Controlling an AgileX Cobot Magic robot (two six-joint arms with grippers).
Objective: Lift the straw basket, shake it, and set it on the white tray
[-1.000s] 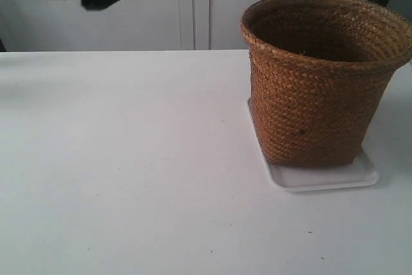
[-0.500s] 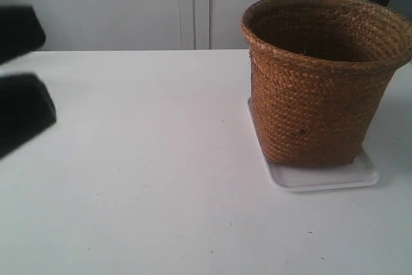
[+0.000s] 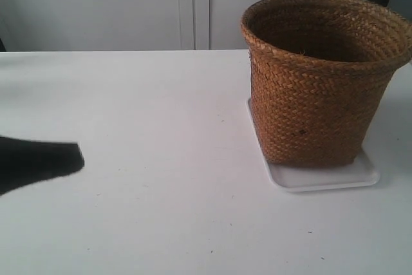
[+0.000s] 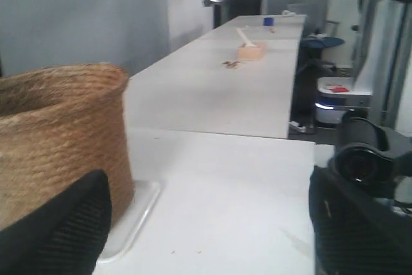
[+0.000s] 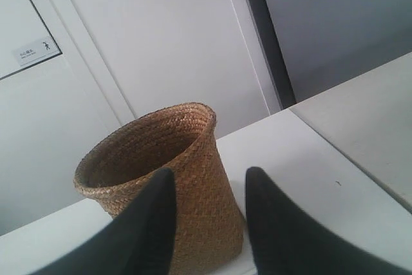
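Observation:
The straw basket (image 3: 315, 94) stands upright on the white tray (image 3: 322, 175) at the right of the table, with nothing touching it. In the left wrist view the basket (image 4: 58, 133) and a tray corner (image 4: 138, 207) lie to one side, and my left gripper (image 4: 207, 188) is open wide over bare table, holding nothing. A black finger (image 3: 38, 165) of the arm at the exterior view's left shows low at that edge. My right gripper (image 5: 210, 175) is part shut and apart from the basket (image 5: 161, 140), which shows beyond its fingers.
The white table (image 3: 148, 127) ends at a back edge in front of pale cabinet doors (image 3: 193, 4). The left wrist view shows a second long table (image 4: 238, 75) with small items and a black camera lens (image 4: 364, 159) close by.
The black arm in the exterior view dropped from the top left corner to the lower left edge. Basket and tray stayed put.

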